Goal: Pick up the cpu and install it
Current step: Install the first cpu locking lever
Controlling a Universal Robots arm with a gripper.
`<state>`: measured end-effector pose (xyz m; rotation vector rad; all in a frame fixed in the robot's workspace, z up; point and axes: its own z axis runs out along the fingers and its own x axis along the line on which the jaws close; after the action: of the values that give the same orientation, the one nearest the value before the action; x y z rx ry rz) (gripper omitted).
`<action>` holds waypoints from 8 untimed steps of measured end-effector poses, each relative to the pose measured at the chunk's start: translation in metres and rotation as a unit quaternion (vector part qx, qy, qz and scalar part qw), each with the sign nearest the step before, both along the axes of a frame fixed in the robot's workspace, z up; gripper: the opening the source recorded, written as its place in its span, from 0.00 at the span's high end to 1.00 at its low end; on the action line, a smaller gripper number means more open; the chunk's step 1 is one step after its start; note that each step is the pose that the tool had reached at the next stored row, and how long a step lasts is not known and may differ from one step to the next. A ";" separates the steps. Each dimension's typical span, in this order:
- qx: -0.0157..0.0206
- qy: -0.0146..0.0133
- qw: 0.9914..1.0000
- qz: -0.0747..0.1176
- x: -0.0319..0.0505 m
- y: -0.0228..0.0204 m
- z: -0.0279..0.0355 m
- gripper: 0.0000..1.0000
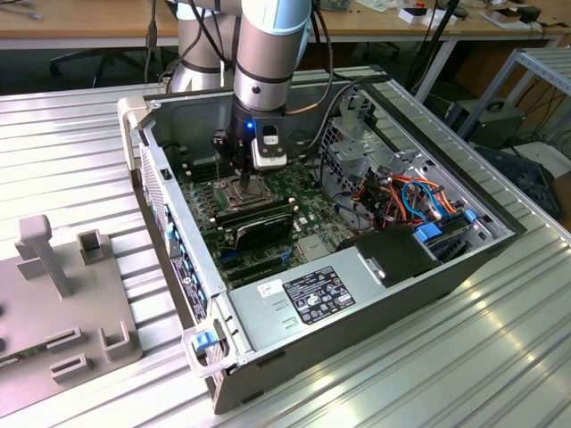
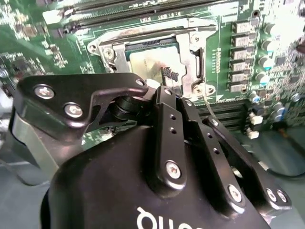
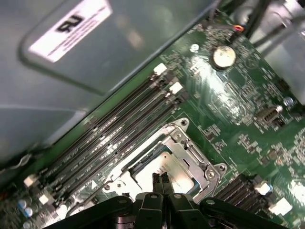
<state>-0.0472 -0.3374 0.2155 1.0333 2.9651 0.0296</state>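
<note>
A robotics lab or electronics workshop is indicated; an opened computer case (image 1: 401, 308) is laid on a ribbed aluminium bench (image 1: 464, 366), with a robot arm (image 1: 268, 53) mounted behind it; a grey fixture plate (image 1: 36, 312) is set alongside; long wooden desks (image 1: 89, 22) and a metal rack (image 1: 546, 67) are seen beyond.

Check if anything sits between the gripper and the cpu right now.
Nothing visible does. The cpu lies inside the socket frame with its metal top bare, and the gripper hangs just over it; no cable crosses between them.

Illegible print on power-supply label (image 1: 319, 292)
</note>
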 end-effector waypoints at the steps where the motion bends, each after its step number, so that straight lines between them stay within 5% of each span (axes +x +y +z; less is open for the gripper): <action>1: 0.000 0.000 1.000 0.009 0.0000 0.0000 0.0000 0.89; 4: 0.000 0.000 0.999 0.047 0.0000 0.0000 -0.0001 0.89; 8: -0.001 0.000 0.995 0.095 0.0000 0.0000 -0.0003 0.89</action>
<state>-0.0472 -0.3374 0.2151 0.7475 3.0513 0.0281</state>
